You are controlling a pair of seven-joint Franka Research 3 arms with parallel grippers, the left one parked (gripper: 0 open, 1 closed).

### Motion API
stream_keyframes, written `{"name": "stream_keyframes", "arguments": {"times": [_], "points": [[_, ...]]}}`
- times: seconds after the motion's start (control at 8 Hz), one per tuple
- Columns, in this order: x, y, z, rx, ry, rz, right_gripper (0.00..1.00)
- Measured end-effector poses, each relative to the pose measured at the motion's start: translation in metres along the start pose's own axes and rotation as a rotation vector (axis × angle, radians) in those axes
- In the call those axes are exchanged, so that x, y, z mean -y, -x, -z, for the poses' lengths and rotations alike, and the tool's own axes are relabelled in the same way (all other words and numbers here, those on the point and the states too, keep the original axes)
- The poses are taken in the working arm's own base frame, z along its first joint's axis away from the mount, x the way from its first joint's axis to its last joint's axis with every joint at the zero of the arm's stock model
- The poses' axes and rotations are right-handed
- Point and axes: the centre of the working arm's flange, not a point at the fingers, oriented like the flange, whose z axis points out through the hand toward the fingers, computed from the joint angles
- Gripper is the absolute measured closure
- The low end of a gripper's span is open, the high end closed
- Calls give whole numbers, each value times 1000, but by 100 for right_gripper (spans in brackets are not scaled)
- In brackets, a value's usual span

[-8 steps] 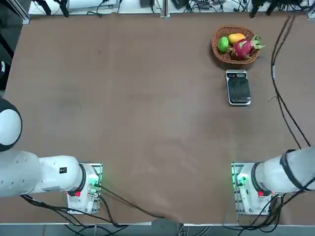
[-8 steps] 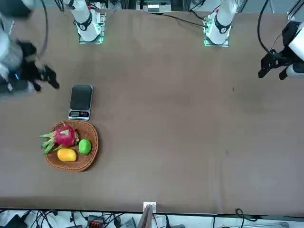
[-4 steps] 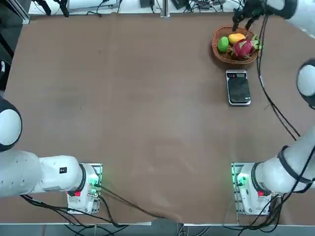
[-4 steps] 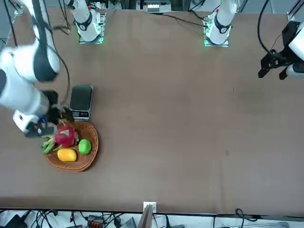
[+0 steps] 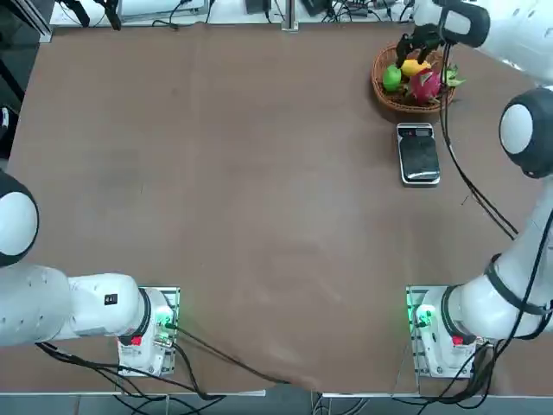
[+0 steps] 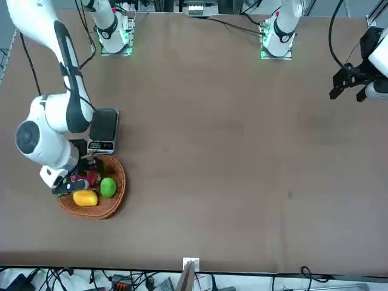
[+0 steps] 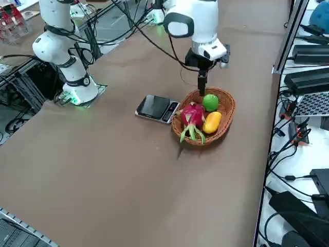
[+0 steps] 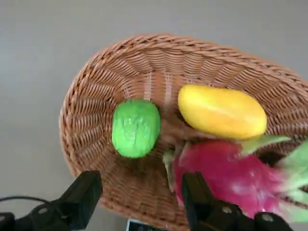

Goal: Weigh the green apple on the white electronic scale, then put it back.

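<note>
Overhead, one open right gripper (image 5: pixel 412 58), one basket (image 5: pixel 380 91), three fruits (image 5: pixel 391 78), one scale (image 5: pixel 418 156)

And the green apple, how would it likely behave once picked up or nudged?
The green apple looks rounded and only slightly oval, so it would probably roll if pushed, though the sloping wall of the basket should check it. Its glossy skin suggests it may slip under a loose pinch. The smooth, full outline hints at a firm body that likely keeps its shape.
</note>
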Motion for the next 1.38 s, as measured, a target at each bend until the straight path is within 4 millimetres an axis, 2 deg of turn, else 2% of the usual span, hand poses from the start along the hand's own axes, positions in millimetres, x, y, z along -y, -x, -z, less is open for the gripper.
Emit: {"name": "stream_keyframes", "arguments": {"times": [0.38, 0.75, 1.38], "points": [[12, -7, -34, -26, 2, 19, 0], [19, -10, -50, -46, 4, 28, 0], [18, -13, -81, -69, 8, 28, 0]]}}
